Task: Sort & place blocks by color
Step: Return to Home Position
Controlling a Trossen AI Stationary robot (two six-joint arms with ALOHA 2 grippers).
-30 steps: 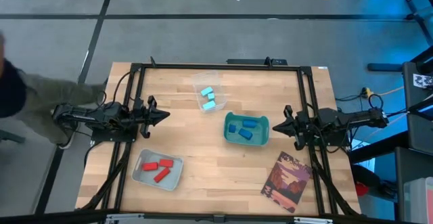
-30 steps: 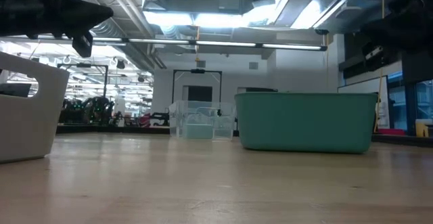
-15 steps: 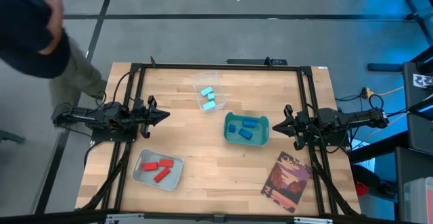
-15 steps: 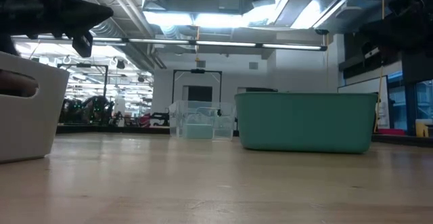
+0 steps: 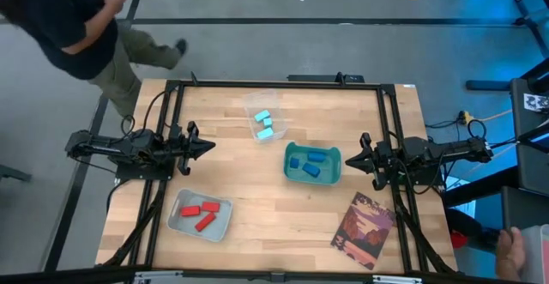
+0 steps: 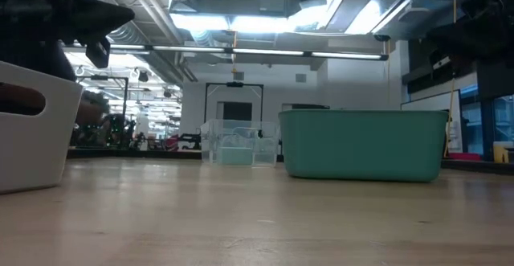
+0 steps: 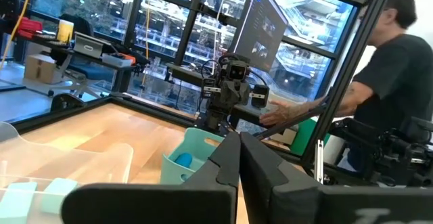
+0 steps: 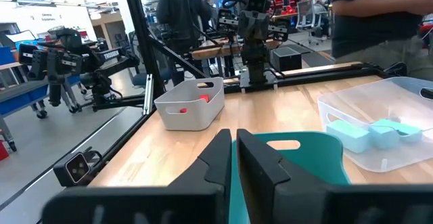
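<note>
High view: we see small red blocks (image 5: pixel 204 222) in the grey plastic tray (image 5: pixel 174 224), dark blue blocks (image 5: pixel 311 170) in the teal bin (image 5: pixel 287 162), and cyan blocks (image 5: pixel 264 124) in the clear tub (image 5: pixel 250 104). Left gripper (image 5: pixel 210 145) and right gripper (image 5: pixel 347 158), both pinched empty, sit either side; we should home slowly, avoiding containers.

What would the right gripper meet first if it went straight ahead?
Probably nothing near: the right gripper looks higher than the teal plastic bin before it; farther on, perhaps the left gripper.
</note>
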